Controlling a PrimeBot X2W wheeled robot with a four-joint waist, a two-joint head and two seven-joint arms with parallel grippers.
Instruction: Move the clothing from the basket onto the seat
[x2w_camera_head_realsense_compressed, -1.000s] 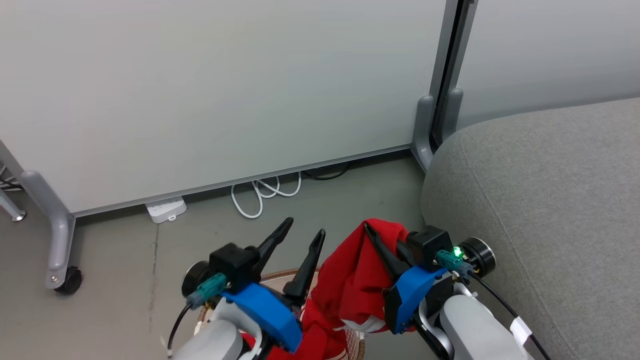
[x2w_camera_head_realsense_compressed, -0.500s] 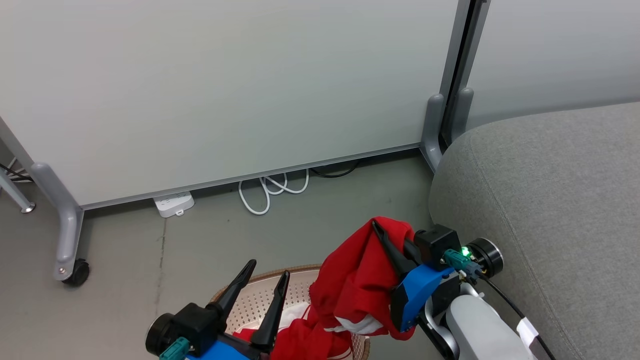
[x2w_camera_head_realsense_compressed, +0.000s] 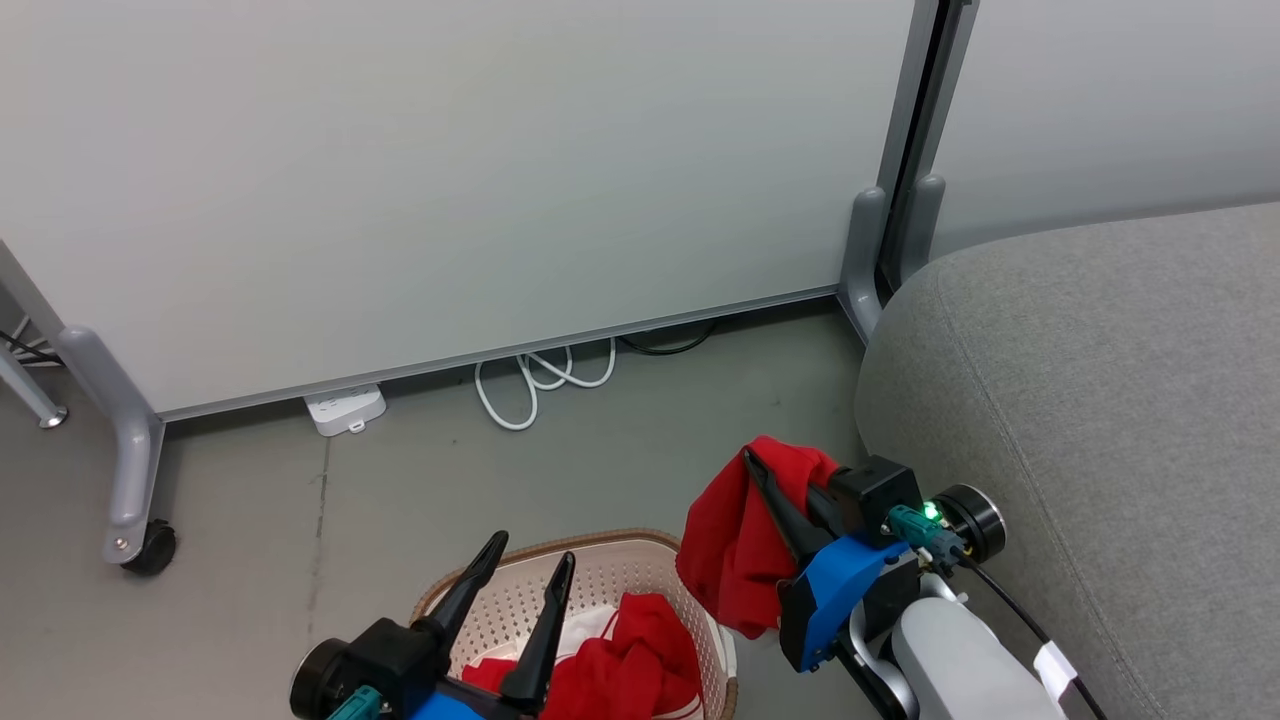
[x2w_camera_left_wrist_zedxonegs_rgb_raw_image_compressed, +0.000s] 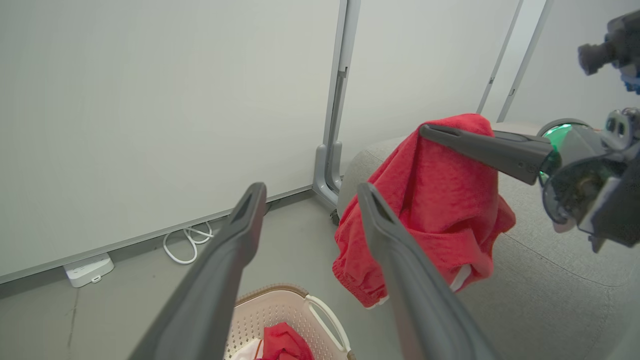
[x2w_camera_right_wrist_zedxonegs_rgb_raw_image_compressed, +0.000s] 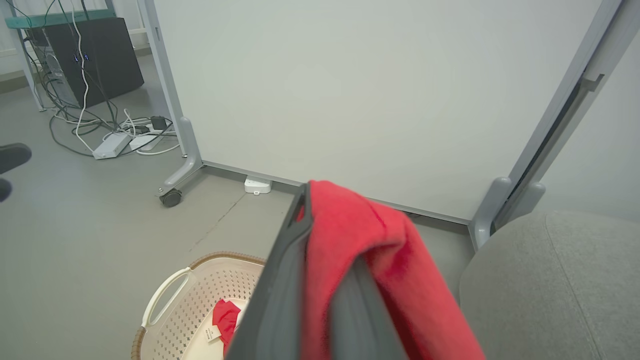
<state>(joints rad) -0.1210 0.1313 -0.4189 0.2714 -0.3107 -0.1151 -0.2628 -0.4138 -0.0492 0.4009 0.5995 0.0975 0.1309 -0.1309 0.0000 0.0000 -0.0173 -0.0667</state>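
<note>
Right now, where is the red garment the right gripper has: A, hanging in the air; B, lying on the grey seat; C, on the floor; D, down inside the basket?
A: the red garment dangles from the shut right gripper, raised above the basket and not yet resting on the seat.

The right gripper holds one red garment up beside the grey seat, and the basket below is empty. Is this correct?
Not quite. The basket is not empty: a second red garment lies in it, as the head view shows. The rest holds: the right gripper is shut on one red garment, raised beside the grey seat.
</note>
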